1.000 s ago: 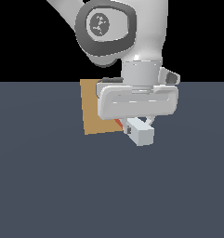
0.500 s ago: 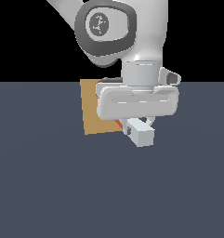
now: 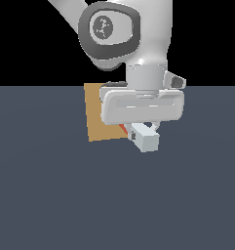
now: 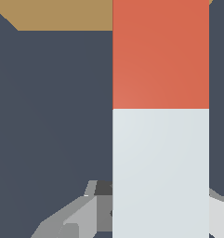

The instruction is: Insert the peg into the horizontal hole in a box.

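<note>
One step looks done: your gripper (image 3: 143, 131) pinches the peg (image 3: 144, 138) off the floor, red end toward the box (image 3: 100, 117). Insertion remains; the hole is hidden behind the arm. Your wrist hangs low just beside the box's face, peg roughly level.

My exterior view sits low and close, facing the end effector (image 3: 144, 131) head-on, with the box (image 3: 100, 119) behind it and the desk (image 3: 50, 195) filling the lower frame. My wrist view looks straight down on the peg (image 4: 161, 116) from close above it, with the box (image 4: 62, 14) at the top edge. Both views share peg (image 3: 146, 139), box and desk (image 4: 48, 116).
</note>
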You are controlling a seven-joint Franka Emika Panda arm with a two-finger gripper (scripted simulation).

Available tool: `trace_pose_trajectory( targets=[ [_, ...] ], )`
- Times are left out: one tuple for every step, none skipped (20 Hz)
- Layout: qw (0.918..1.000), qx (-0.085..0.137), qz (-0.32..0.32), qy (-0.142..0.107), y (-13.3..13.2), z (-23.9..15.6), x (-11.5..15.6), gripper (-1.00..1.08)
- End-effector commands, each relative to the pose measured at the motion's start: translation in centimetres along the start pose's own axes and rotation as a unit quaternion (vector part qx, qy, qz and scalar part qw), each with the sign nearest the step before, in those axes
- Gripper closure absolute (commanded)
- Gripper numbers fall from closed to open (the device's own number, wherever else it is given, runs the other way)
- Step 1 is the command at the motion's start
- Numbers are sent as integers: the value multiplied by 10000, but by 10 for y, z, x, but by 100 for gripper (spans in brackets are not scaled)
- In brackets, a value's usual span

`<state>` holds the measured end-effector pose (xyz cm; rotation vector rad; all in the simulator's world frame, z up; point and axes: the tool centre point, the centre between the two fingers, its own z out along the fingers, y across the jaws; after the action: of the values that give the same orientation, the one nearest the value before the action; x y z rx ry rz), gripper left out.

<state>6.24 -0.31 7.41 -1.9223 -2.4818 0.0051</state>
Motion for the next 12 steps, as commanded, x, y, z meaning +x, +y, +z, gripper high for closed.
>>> trace_pose_trajectory(
  targets=[
    [10000,-19,-11,-1,1,-2,13,108],
    [10000,-21,-11,-2,1,-2,20,108],
    [10000,-21,-11,-2,1,-2,28,108],
    [10000,-24,-12,-3,1,-3,37,108],
    [10000,-24,-12,-3,1,-3,47,108],
    [10000,-27,-12,-3,1,-3,56,108],
    [10000,-29,-12,-4,1,-3,65,108],
    [10000,-29,-12,-4,1,-3,73,108],
    [10000,-32,-12,-5,1,-3,79,108],
    [10000,-32,-12,-5,1,-3,85,108],
    [10000,-32,-12,-5,1,-3,90,108],
    [10000,-34,-12,-5,1,-4,94,108]
  ],
)
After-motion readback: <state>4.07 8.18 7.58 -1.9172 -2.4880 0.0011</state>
